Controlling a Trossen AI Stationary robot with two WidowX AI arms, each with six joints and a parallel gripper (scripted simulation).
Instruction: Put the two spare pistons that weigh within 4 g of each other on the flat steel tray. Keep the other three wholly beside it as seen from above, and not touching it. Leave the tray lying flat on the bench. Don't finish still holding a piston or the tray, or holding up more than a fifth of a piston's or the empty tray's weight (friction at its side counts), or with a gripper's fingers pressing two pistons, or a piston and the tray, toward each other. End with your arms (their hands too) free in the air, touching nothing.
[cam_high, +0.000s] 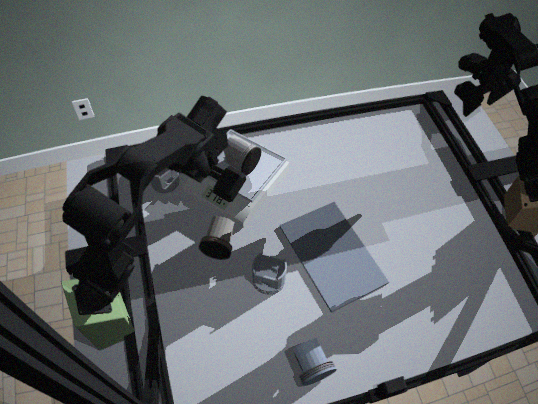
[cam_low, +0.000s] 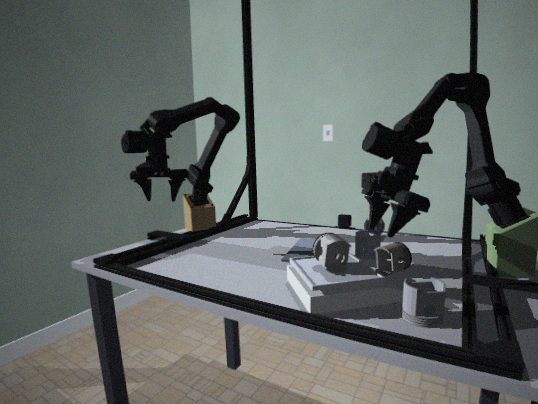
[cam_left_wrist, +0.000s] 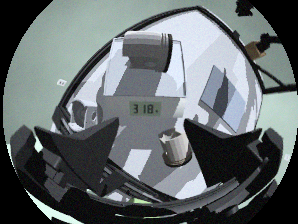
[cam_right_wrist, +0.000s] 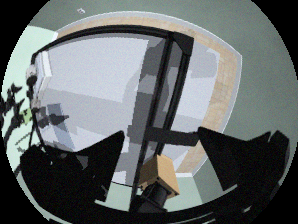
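Currently, one piston (cam_high: 240, 154) (cam_low: 332, 252) (cam_left_wrist: 146, 49) on the scale (cam_high: 270, 167) (cam_low: 312, 295) (cam_left_wrist: 145, 95) reading 318.

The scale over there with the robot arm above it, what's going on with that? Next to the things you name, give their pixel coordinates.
One piston (cam_high: 242, 154) (cam_low: 332, 251) (cam_left_wrist: 145, 47) lies on its side on the scale (cam_high: 270, 187) (cam_low: 300, 291) (cam_left_wrist: 112, 80), whose display reads 318. The left gripper (cam_high: 212, 175) (cam_low: 384, 231) (cam_left_wrist: 152, 121) hangs open nearby, holding nothing. The other four pistons are on the bench, none on the steel tray (cam_high: 345, 270) (cam_left_wrist: 210, 90). The right gripper (cam_low: 161, 199) (cam_right_wrist: 161, 133) is open and empty, off to the side.
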